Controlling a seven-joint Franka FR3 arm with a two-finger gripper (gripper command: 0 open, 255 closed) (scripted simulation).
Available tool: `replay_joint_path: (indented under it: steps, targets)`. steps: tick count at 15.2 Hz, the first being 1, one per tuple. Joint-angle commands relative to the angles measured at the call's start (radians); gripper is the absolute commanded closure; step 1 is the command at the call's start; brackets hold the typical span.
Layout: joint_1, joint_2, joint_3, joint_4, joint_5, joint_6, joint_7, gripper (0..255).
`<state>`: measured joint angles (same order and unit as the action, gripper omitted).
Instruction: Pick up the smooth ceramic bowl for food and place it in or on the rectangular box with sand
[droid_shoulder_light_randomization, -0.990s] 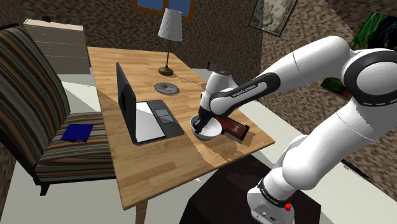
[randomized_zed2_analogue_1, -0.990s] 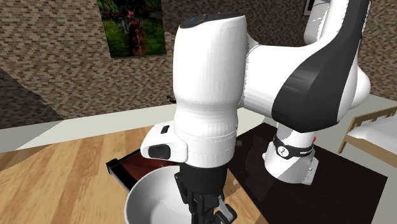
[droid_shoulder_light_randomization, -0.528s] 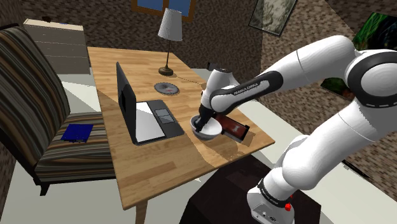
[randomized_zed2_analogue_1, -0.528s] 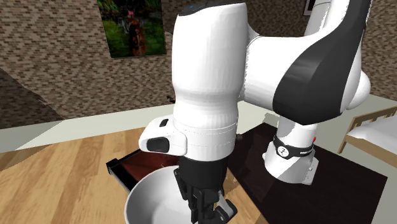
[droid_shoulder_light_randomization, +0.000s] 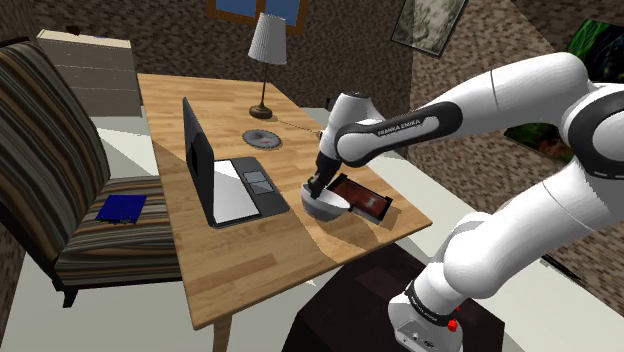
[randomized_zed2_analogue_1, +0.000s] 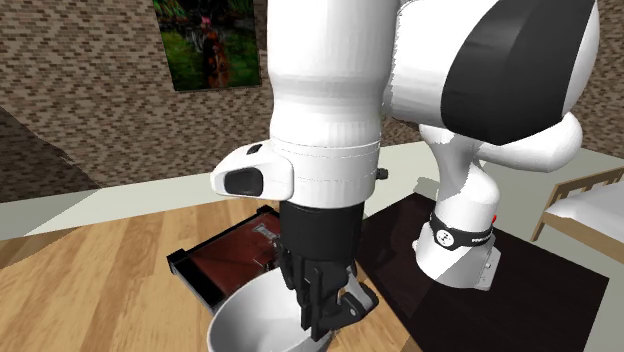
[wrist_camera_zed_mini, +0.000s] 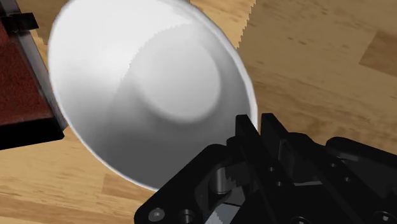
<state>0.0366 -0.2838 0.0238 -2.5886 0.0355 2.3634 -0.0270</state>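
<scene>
Bowl, white and smooth, is pinched at its rim by the gripper, whose fingers are closed tight on the wall. It hangs tilted, seemingly just off the table. The grasp looks done and the carry remains. The box with reddish fill lies just beside it, nothing between. A laptop sits on the bowl's other side, a lamp well back.

Far shoulder, close opposite, shared bowl
</scene>
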Motion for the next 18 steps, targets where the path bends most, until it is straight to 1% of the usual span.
replay_joint_path:
  steps: [1, 4, 5, 6, 9, 11, 18]
  targets:
    - [0.0, -0.017, -0.001, 0.013, -0.001, -0.03, 0.0, 255]
    - [-0.001, -0.042, -0.001, 0.034, -0.002, -0.076, 0.001, 255]
    - [-0.001, -0.035, -0.001, 0.026, -0.001, -0.061, 0.0, 255]
    - [-0.001, -0.035, -0.001, 0.026, -0.001, -0.061, 0.0, 0]
    - [-0.028, 0.049, 0.132, 0.023, -0.148, 0.0, 0.303, 0]
    - [-0.046, 0.125, 0.206, 0.046, -0.261, 0.01, 0.507, 0]
    - [-0.063, 0.205, 0.198, 0.021, -0.32, 0.11, 0.546, 0]
